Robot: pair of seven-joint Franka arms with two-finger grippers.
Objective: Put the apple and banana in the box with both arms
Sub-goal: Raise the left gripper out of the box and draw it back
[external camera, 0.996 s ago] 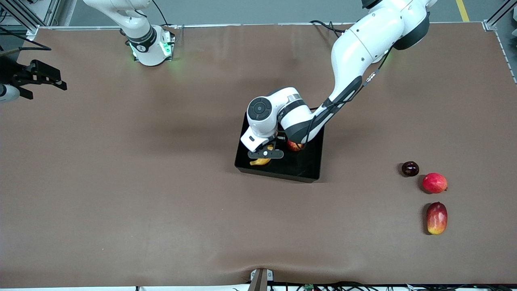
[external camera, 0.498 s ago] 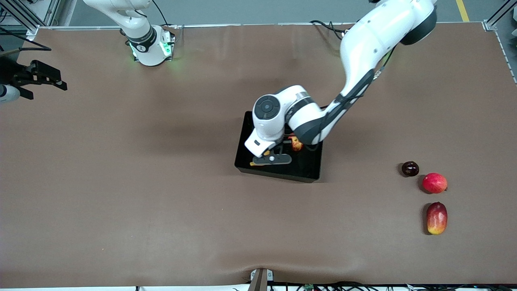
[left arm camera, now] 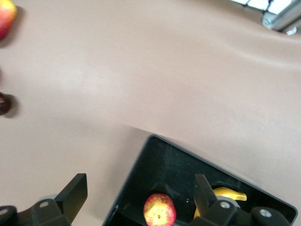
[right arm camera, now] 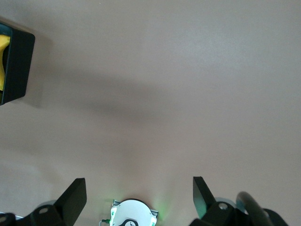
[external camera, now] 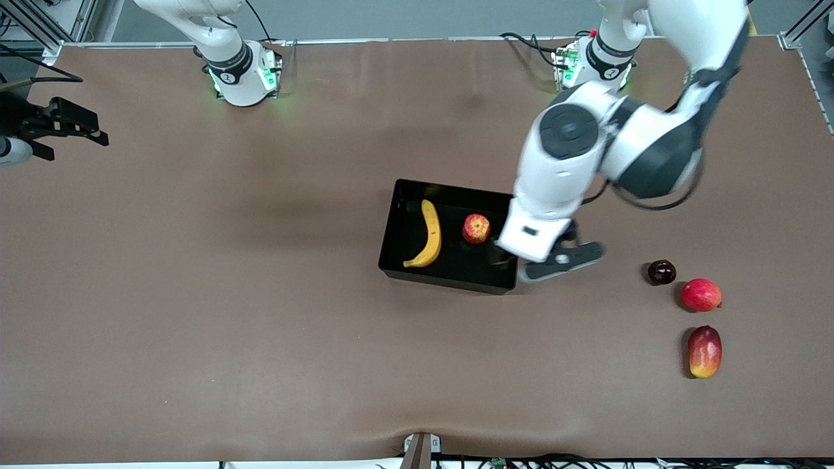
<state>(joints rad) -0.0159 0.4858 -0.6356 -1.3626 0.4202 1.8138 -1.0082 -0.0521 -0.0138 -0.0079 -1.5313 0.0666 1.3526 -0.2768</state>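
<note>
The black box (external camera: 445, 278) sits mid-table. In it the yellow banana (external camera: 427, 241) lies crosswise, and the red-and-yellow apple (external camera: 476, 228) rests beside it toward the left arm's end. My left gripper (external camera: 561, 258) hangs open and empty over the box's wall at that end. Its wrist view shows the gripper (left arm camera: 139, 187) above the box (left arm camera: 137, 170), with the apple (left arm camera: 159, 210) and the banana (left arm camera: 228, 194) below. My right gripper (external camera: 73, 126) waits open at the right arm's end of the table; its wrist view (right arm camera: 138, 189) catches a box corner (right arm camera: 19, 66).
Three other fruits lie toward the left arm's end of the table: a dark round one (external camera: 661, 271), a pinkish-red one (external camera: 701, 294) and a red-and-yellow mango (external camera: 705, 351) nearest the front camera. The right arm's base (right arm camera: 133, 214) shows at the table edge away from the front camera.
My left gripper opened and let go of the banana, which now lies in the box. It then rose and swung toward the left arm's end. The right arm stayed still.
</note>
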